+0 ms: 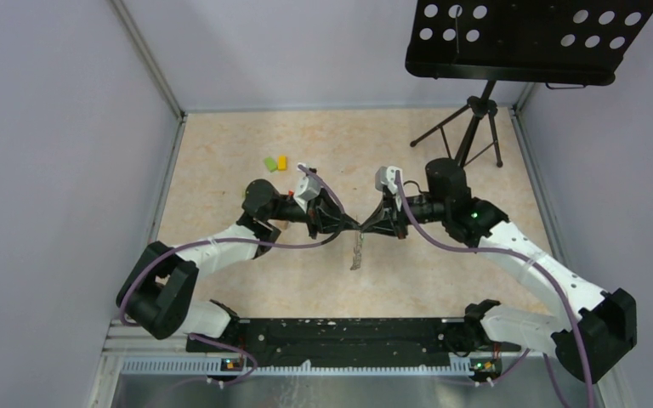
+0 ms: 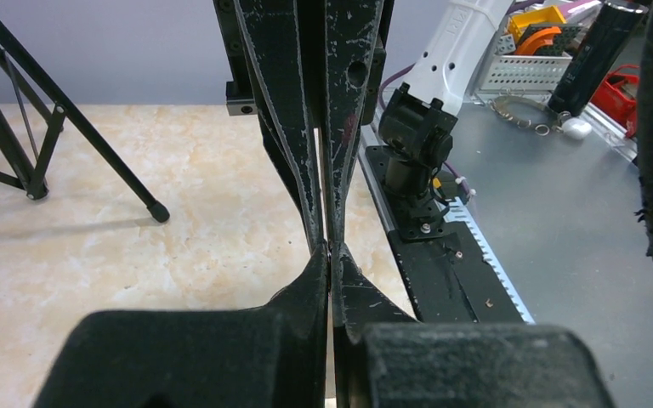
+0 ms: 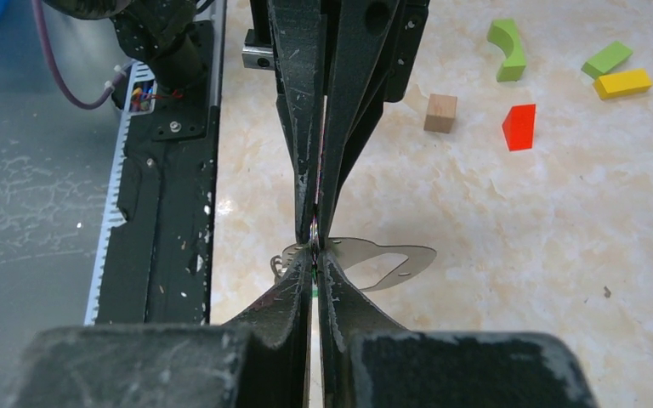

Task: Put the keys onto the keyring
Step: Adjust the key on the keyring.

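Observation:
Both grippers meet tip to tip above the middle of the table. My left gripper (image 1: 350, 226) (image 2: 332, 249) is shut, with its fingers pressed together. My right gripper (image 1: 369, 227) (image 3: 315, 248) is also shut. A thin silver edge and a green sliver of the keys (image 3: 315, 231) are pinched where the tips meet. In the top view the silver-grey keys (image 1: 357, 255) dangle from that meeting point. A flat grey looped outline (image 3: 383, 259) lies beside the tips; it is a key, not a shadow. The keyring is hidden.
Coloured blocks lie at the far left: green (image 1: 269, 163) and yellow (image 1: 281, 161), plus a red block (image 3: 519, 127) and a wooden cube (image 3: 440, 112). A black tripod stand (image 1: 476, 127) is at the back right. The arms' black base rail (image 1: 340, 331) runs along the near edge.

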